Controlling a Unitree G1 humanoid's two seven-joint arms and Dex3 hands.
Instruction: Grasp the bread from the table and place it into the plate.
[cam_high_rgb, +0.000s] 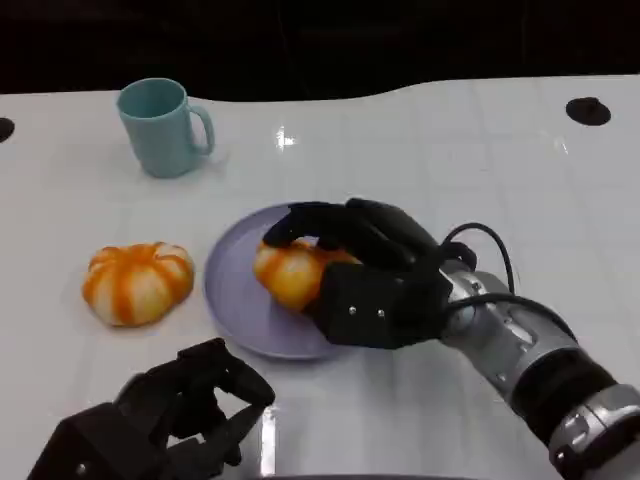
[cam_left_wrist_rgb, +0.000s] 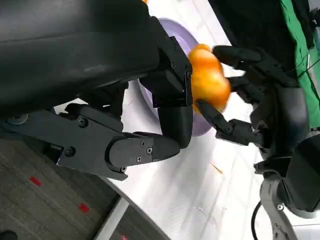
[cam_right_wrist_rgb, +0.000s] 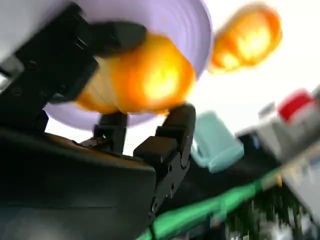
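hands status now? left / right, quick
Left robot hand: holds nothing, fingers closed, low at the table's near edge.
Right robot hand: fingers wrapped around the bread, over the plate.

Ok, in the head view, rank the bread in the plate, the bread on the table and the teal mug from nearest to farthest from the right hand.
1. Bread in the plate: gripped in the right hand.
2. Bread on the table: on the robot's left, beside the plate.
3. Teal mug: far back left.
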